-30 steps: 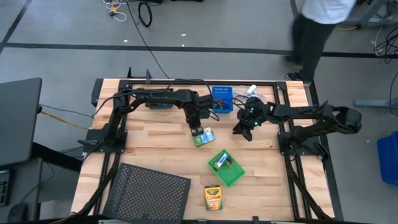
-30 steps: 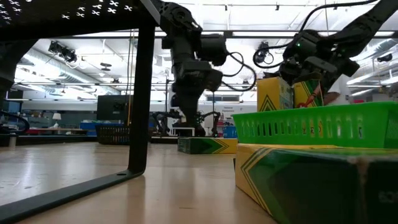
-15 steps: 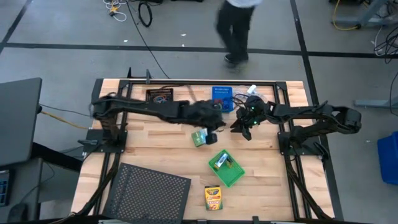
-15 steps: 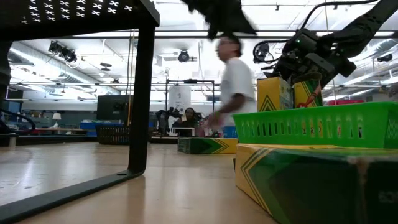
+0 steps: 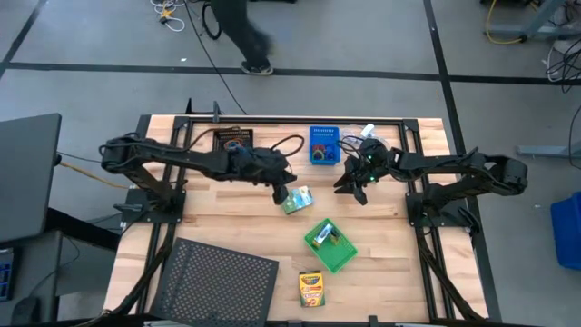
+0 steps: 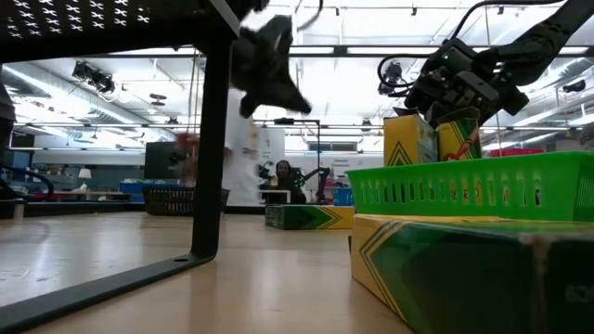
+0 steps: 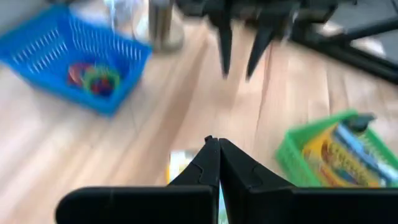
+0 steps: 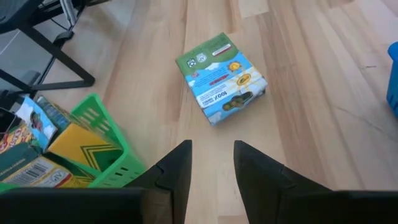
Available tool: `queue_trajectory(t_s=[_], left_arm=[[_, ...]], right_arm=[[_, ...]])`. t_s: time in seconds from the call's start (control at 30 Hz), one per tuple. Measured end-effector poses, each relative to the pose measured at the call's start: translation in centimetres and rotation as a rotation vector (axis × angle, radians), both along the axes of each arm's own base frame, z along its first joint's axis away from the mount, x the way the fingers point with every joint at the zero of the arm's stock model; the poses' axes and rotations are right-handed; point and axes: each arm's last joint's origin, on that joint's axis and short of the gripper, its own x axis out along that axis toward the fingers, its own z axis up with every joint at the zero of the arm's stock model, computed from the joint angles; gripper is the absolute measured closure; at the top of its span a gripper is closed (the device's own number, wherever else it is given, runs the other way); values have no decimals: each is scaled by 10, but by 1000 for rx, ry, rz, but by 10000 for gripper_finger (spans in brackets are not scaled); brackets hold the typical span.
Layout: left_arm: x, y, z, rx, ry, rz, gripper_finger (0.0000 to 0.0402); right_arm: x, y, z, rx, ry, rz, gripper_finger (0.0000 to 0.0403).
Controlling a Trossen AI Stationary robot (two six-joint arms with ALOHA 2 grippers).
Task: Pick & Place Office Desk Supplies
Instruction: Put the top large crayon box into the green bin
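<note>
Since the earlier frame, the left gripper (image 5: 278,193) has been drawn back from above the small green-and-white printed cardboard box (image 5: 296,200) toward the centre-left of the high view, and the walking person (image 5: 238,32) at the upper edge has been carried from right to left. The box is left lying flat on the pale wooden plank table (image 5: 218,227), touching nothing, just right of the left gripper. The left fingers (image 7: 214,163) are pressed together with nothing between them, so the box is judged to be released and this placement finished.

The right gripper (image 5: 354,186) hangs right of centre in the high view, near the box. Its fingers (image 8: 176,163) are held apart and nothing is seen between them; the box lies on the table ahead of them in its wrist view.

A blue perforated plastic bin (image 5: 324,144) with coloured rubber-band loops (image 7: 93,76) inside stands at upper centre. A green slotted plastic bin (image 5: 331,245) holding flat yellow printed packs (image 8: 79,146) sits below centre, and a glossy yellow crayon box (image 5: 311,289) lies near the lower edge. A large flat black mesh tray (image 5: 218,282) fills the lower left, and a small black bin (image 5: 232,140) stands at upper left. More supplies are judged to remain unsorted.
</note>
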Motion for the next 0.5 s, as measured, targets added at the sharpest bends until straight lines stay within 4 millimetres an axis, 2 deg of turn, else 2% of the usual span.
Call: queue_trajectory(t_s=[0.2,0.5], left_arm=[[-7,7,-27,-170,212,-37,398],[-10,2,-63,-309,442,-88,399]], right_arm=[[0,0,0,4,-3,-7,277],[0,-2,1,-14,-1,-40,277]])
